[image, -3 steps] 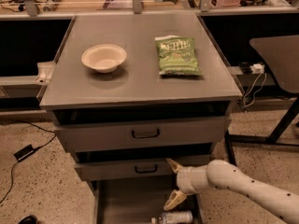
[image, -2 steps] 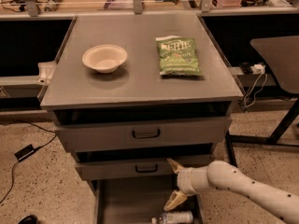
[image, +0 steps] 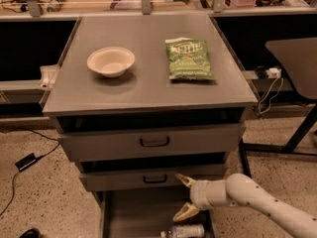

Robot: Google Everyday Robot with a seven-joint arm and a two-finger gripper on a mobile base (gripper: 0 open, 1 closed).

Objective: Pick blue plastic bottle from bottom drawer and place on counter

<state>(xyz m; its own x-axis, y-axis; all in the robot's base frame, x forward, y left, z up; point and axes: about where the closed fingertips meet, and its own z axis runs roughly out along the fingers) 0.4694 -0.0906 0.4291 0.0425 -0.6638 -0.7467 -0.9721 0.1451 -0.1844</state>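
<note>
Unmoved gripper [image: 176, 197], jaws apart, above clear bottle [image: 186, 230]

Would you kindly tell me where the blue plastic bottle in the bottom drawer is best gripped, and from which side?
Probably the middle of its body, from above. The blue plastic bottle lies on its side on the floor of the bottom drawer, long axis left to right, so a grip closing front to back spans its narrow width. The open tool hangs just above it.

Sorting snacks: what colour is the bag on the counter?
The bag is green, camera view; gripper, jaws open, over the drawer.
</note>
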